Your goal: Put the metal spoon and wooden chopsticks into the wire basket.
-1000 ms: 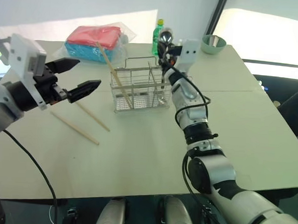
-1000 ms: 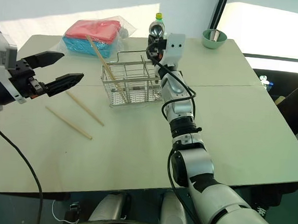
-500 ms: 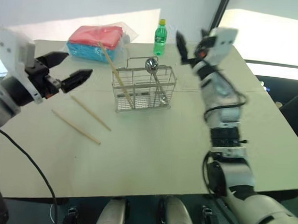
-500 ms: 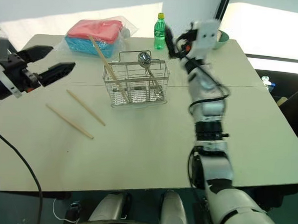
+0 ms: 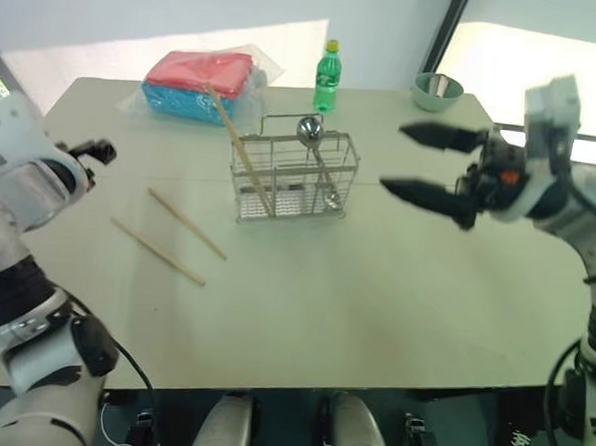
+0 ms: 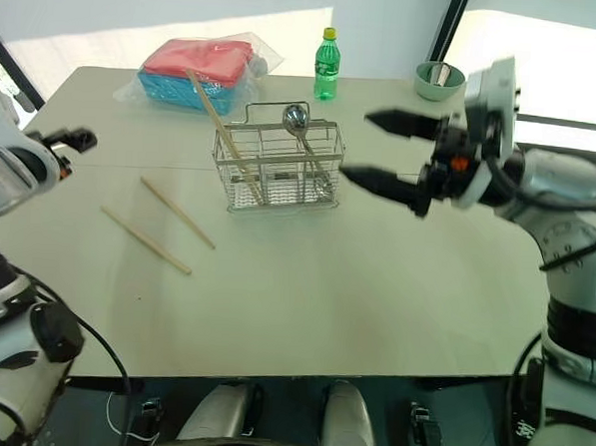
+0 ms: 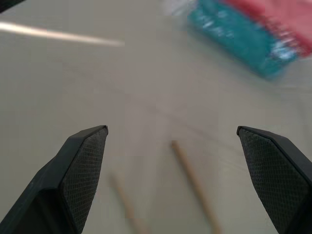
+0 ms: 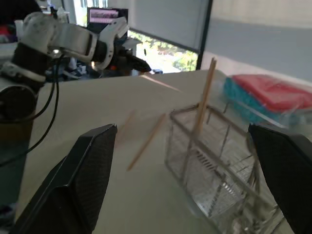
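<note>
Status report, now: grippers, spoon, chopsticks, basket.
Left gripper and right gripper open, empty. Metal spoon and one chopstick in wire basket. Two chopsticks on table. Nothing blocking.

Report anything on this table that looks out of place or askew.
Two pale wooden chopsticks lie loose on the cream table, left of the silver wire basket, apart from each other. A third chopstick leans steeply in the basket's left end, and the shiny metal spoon stands tilted inside. Nothing is spilled or damaged.
</note>
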Available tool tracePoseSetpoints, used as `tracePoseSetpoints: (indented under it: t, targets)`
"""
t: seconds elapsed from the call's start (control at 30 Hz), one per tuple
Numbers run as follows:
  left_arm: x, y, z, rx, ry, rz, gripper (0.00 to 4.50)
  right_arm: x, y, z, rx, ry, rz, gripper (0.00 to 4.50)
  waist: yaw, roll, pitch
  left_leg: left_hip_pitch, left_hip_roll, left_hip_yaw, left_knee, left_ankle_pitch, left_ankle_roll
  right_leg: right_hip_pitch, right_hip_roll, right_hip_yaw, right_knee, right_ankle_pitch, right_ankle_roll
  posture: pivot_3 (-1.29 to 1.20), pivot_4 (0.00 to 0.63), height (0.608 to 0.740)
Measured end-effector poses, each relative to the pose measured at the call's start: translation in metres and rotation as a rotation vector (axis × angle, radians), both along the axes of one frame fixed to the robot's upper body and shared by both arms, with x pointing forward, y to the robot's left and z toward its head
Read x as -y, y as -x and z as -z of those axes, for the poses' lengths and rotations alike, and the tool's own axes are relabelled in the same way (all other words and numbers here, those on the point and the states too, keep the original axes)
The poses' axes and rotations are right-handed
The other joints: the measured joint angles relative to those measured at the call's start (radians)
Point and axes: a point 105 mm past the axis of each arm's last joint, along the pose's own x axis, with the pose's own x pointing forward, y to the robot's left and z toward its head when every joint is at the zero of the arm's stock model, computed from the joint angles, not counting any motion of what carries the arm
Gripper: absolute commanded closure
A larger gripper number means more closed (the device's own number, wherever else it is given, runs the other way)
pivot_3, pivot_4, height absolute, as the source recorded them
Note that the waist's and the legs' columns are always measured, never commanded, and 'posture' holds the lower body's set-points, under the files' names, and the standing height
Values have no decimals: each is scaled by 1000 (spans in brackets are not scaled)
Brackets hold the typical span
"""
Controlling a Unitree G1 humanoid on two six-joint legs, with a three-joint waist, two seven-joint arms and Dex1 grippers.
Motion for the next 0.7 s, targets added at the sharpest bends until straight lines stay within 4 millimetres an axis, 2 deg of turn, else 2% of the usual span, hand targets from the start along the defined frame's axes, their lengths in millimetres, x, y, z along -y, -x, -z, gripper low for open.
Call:
tracePoseSetpoints:
  t: [0.1, 0.2, 0.37, 0.57, 0.67, 0.7]
  targets:
    - [-3, 3, 25, -124, 38, -77, 0, -5, 8, 8, -11, 21, -30, 28, 7, -1, 0, 0, 0, 0, 0, 0, -1, 0, 0, 0, 0, 0, 0, 0, 150, 667]
    - [3, -2, 49, -216, 71, -86, 0, -7, 10, 9, -12, 17, -25, 28, 22, -1, 0, 0, 0, 1, 0, 1, -4, 0, -1, 0, 0, 1, 1, 0, 150, 667]
    - [21, -27, 80, -304, 94, -65, 0, -11, 15, 10, -28, -21, -19, 28, 50, -4, 0, -2, -1, 0, 0, 1, -7, 0, -2, 0, -3, 2, 2, 0, 150, 667]
    - [23, -55, 84, -278, 100, -88, 0, -14, 21, 16, -51, -53, 3, 28, 53, -1, -2, -1, -1, 1, 0, 0, -8, 1, -3, -1, -4, 2, 3, 0, 150, 667]
    - [22, -61, 87, -278, 94, -102, 789, -15, 21, 17, -53, -74, 21, 0, 52, 2, -3, 0, -1, 1, 0, 0, -8, 1, -4, -1, -4, 2, 4, 0, 150, 667]
    - [21, -62, 88, -282, 89, -107, 1302, -16, 21, 16, -52, -84, 27, 0, 52, 3, -4, 0, -1, 1, 0, 0, -8, 2, -4, -1, -4, 2, 4, 0, 150, 667]
